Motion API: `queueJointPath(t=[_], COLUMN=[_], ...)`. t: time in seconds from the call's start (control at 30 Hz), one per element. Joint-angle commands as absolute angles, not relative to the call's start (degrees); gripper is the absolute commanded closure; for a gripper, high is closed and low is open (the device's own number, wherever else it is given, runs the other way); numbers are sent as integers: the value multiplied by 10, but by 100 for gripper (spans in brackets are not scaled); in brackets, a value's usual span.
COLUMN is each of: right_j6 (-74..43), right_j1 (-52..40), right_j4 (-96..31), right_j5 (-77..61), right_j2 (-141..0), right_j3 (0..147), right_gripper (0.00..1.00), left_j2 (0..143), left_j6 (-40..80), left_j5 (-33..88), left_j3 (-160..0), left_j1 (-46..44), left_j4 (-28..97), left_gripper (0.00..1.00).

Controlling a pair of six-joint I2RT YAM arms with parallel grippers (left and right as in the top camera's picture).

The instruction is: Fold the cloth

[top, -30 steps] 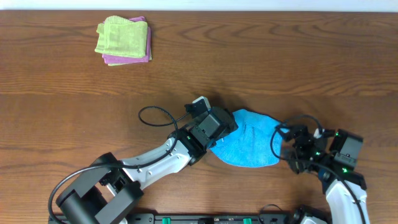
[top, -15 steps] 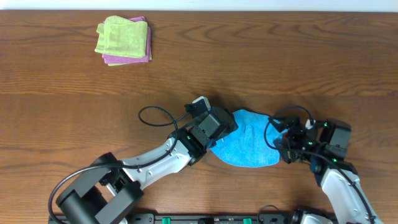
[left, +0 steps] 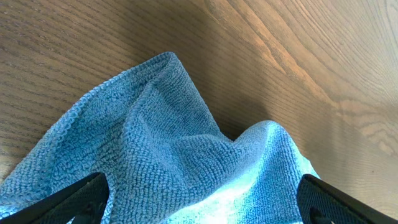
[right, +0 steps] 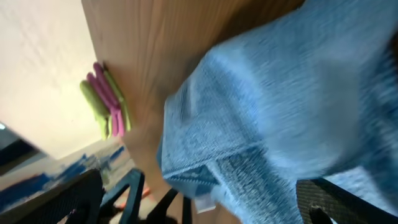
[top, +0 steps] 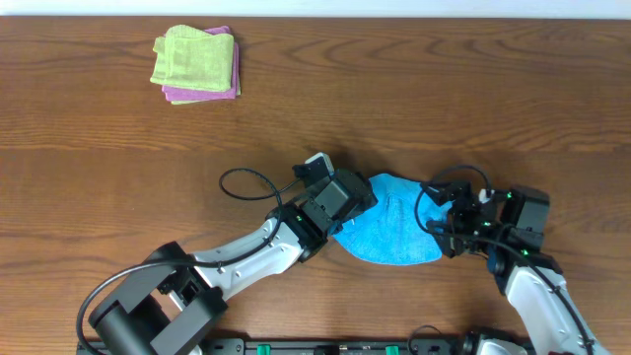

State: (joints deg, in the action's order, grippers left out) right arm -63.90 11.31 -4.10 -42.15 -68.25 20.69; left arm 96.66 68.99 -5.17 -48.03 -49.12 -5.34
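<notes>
Left gripper (left: 202,202) and right gripper (right: 199,202) spread wide, flanking the rumpled cloth (top: 399,232); I judge this readies edge pinches.

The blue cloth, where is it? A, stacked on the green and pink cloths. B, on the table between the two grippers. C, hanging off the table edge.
B: the blue cloth lies rumpled on the table between the left gripper and the right gripper, far from the folded green cloth.
</notes>
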Motion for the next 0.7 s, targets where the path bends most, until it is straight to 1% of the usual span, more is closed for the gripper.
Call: queueJointPath(t=[0.0,0.17,0.47,0.57,0.63,0.67], right_j6=[-671,-676,-630,-612,-612,-612], right_j1=[90,79,79,79,79,79], right_j4=[-41,-41,-56,-38,-14,-2], right_j5=[-446,-400,-319,-293,-291,-291], right_j2=[-686,-686,-686,-686,-689,-693], right_j3=[216,215,212,212,212,212], right_gripper=[1,1,1,1,1,1], left_j2=[971,971,971,971,971,971], left_j6=[681,681,681,681,681,681], left_j5=[-64,-64,-64,-63,-61,-59], left_j3=[-479,-479,-479,-479,-479,-479], left_j1=[-486,-486,-486,-486,-486,-486], left_j4=[-51,-52,-51,-52,-52,-52], left_gripper=[3,2,2,2,5,5])
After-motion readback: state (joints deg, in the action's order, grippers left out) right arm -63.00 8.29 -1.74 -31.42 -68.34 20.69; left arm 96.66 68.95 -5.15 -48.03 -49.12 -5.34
